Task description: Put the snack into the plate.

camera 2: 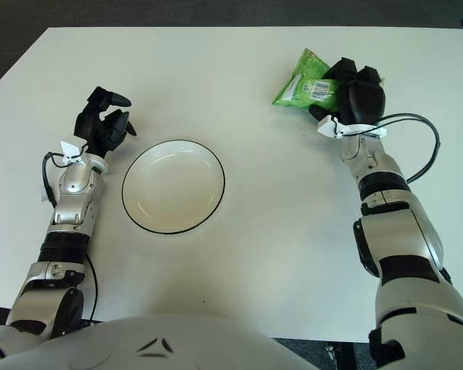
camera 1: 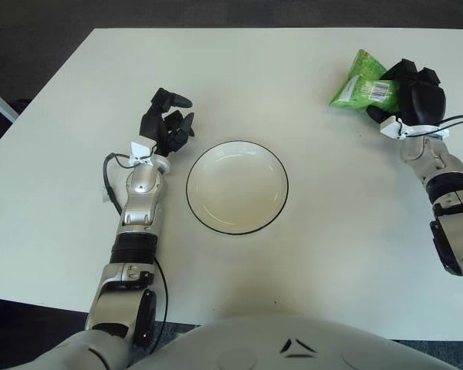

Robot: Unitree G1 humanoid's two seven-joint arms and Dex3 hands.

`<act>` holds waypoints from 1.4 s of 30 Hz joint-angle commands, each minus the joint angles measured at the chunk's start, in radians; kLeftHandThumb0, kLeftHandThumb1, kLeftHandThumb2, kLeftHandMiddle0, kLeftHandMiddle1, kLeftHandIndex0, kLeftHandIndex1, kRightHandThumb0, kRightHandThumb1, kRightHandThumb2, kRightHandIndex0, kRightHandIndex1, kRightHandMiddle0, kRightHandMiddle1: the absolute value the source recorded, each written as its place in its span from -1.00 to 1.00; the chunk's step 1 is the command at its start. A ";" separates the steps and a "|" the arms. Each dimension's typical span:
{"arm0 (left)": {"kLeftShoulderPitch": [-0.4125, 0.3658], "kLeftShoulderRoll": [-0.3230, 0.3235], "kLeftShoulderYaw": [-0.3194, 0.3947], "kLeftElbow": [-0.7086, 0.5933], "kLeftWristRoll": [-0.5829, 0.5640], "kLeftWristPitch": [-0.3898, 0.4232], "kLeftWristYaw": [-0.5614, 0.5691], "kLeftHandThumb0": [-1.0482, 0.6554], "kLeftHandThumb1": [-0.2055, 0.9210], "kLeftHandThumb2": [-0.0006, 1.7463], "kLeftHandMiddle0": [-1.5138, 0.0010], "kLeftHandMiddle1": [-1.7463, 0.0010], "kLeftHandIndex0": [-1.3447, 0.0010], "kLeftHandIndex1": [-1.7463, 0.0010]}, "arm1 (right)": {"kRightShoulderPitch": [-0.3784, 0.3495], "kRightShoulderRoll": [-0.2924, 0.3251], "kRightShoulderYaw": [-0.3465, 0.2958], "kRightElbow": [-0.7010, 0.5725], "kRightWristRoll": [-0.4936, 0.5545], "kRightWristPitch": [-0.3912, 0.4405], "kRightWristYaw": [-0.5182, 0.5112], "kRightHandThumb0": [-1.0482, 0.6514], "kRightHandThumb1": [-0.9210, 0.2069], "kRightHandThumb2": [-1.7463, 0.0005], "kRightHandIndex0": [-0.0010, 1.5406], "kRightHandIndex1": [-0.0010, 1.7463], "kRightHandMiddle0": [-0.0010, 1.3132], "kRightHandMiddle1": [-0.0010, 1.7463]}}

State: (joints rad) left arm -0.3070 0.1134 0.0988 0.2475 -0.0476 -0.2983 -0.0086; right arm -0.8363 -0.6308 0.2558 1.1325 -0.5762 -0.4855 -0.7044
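Left eye view: I find my right hand (camera 1: pixel 411 94) at the table's (camera 1: pixel 77 223) far right, fingers curled around the green snack packet (camera 1: pixel 364 83), well apart from the plate (camera 1: pixel 237 186); the plate sits centre, holding nothing. Right eye view: my left hand (camera 2: pixel 103 121) shows just left of the plate, fingers nearly closed, gripping nothing.

I see the round white plate with a dark rim (camera 1: pixel 237 186) near the middle of the white table (camera 1: pixel 239 77). My left hand (camera 1: pixel 167 122) sits just left of it. Far right and further back, my right hand (camera 2: pixel 353 94) meets the green plastic snack bag (camera 2: pixel 302 81).
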 commanded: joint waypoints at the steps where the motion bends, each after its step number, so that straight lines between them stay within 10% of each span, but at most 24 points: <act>1: 0.103 -0.048 -0.013 0.069 0.005 -0.012 0.010 -0.19 1.00 -0.64 -0.19 -1.00 0.37 -0.74 | 0.026 0.009 -0.024 -0.018 0.030 -0.042 0.008 0.24 0.20 -0.61 -0.20 1.00 -0.25 0.98; 16: 0.092 -0.051 -0.016 0.064 0.003 0.027 0.020 -0.18 1.00 -0.63 -0.18 -1.00 0.39 -0.76 | 0.125 0.030 -0.129 -0.292 0.183 -0.288 0.187 0.24 0.13 -0.55 -0.24 1.00 -0.30 0.99; 25: 0.085 -0.057 -0.012 0.050 -0.001 0.068 0.040 -0.18 1.00 -0.61 -0.16 -1.00 0.42 -0.78 | 0.206 0.056 -0.159 -0.560 0.154 -0.248 0.267 0.65 -0.27 -0.21 -0.41 1.00 -0.15 1.00; 42: 0.073 -0.069 0.005 0.058 -0.022 0.087 0.065 -0.19 1.00 -0.61 -0.09 -1.00 0.41 -0.78 | 0.191 0.146 -0.131 -0.725 0.244 -0.291 0.524 0.70 -0.33 -0.16 -0.44 1.00 -0.12 1.00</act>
State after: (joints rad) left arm -0.3142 0.0971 0.1078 0.2404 -0.0687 -0.2169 0.0382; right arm -0.6406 -0.4974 0.1184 0.4373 -0.3583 -0.7500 -0.2177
